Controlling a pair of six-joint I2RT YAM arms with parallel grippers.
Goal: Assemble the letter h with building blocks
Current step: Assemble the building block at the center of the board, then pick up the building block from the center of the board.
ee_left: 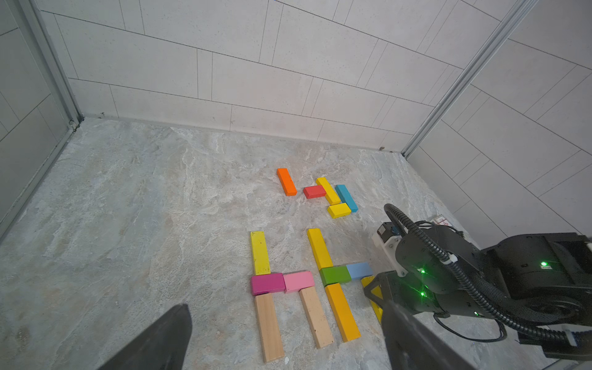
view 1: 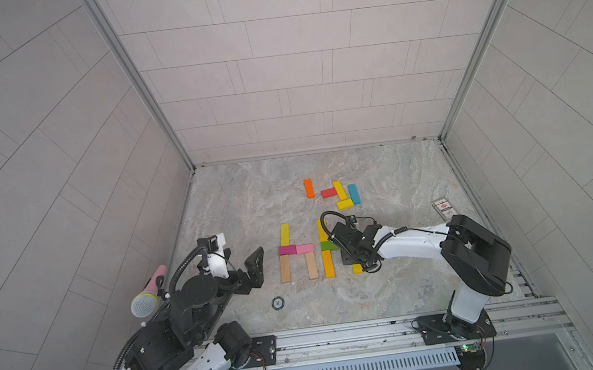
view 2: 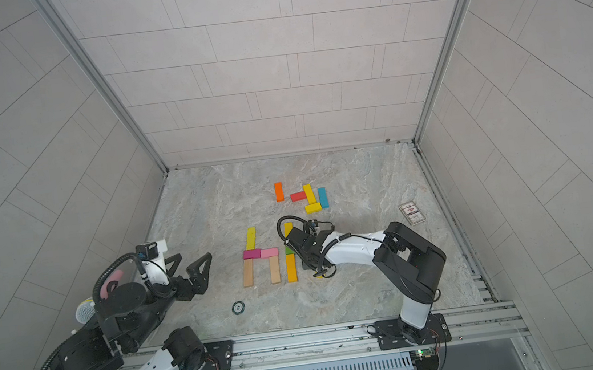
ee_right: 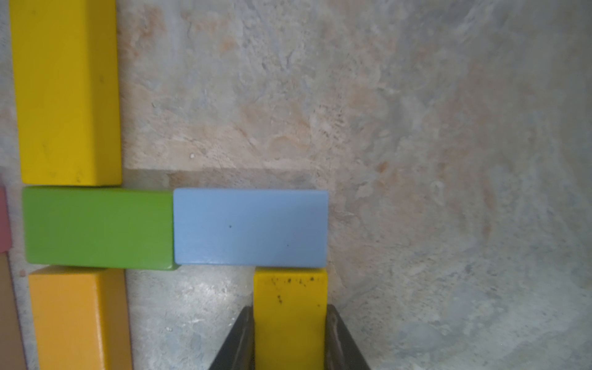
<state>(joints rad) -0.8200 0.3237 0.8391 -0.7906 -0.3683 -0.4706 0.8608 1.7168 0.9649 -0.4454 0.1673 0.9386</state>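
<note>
Building blocks (view 1: 312, 266) lie flat in the middle of the tabletop (view 1: 237, 208) in both top views. One h is finished and a second sits so close beside it that they almost touch, with spare blocks (view 1: 339, 192) further back. That closeness is what worries me: a sideways shove from the right arm (view 1: 407, 236) would likely pass through the green block (view 1: 326, 246) into the pink block (view 1: 305, 248) next door. The left claw (view 2: 194, 258) hangs off to the side, spread wide with nothing in it. From the left wrist view its two dark fingers (ee_left: 160, 339) frame part of the block letters. The yellow bar (ee_left: 367, 282) meant for the last leg is half hidden behind the right arm. The right wrist view shows the right claw (ee_right: 290, 307) clamped on that yellow bar, one jaw on each long side. The bar's end sits right up against the outer end of the blue block (ee_right: 250, 227). Pushing any further would probably slide blue and green out of line. If a jaw drags as it lets go or lifts, the leg could twist away from the crossbar.
</note>
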